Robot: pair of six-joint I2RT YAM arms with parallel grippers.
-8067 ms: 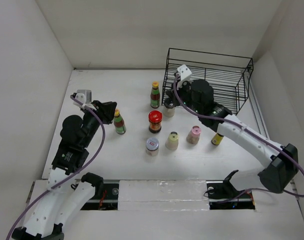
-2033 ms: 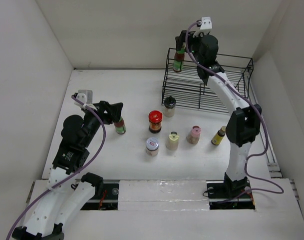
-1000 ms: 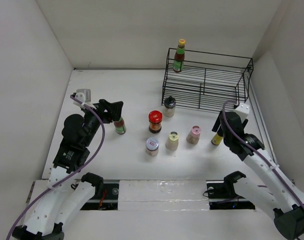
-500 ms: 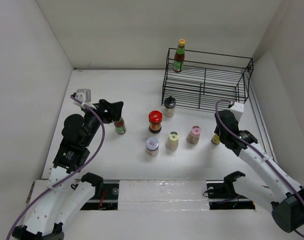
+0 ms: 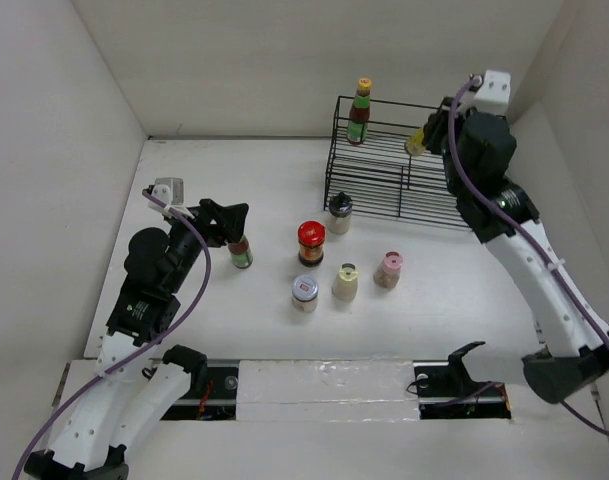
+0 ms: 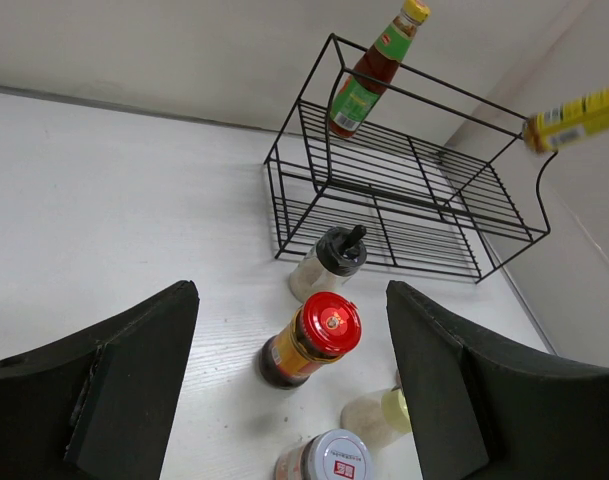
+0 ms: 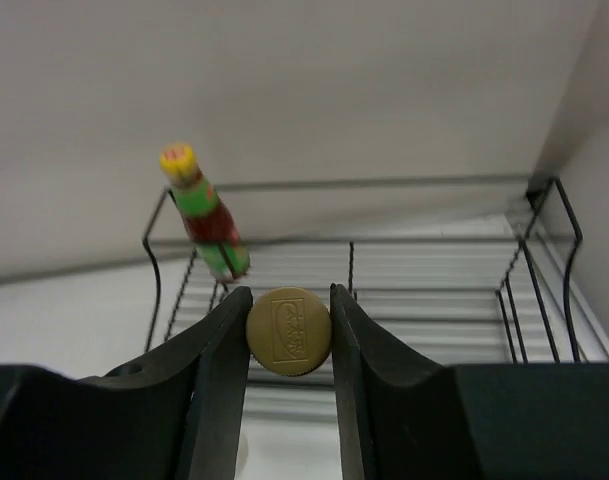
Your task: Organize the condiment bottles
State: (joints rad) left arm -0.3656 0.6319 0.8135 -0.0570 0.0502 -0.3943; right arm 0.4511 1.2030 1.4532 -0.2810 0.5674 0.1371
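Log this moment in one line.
right gripper: jaws shut on yellow-capped bottle, at rack | left gripper: open, empty | on rack: sauce bottle

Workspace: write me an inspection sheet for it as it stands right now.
Surface: white table, black wire rack at its far right.
Job's things: green-labelled bottle upright on the rack's top tier; grey-capped shaker, red-lidded jar, silver-lidded jar, cream shaker, pink-capped shaker and dark bottle standing on the table.
Clutter: nothing seen.
Claws: left claw open beside the dark bottle; right claw shut on a small yellow-capped bottle above the rack.
Cables: purple cable along each arm.
Surroundings: white walls on three sides.
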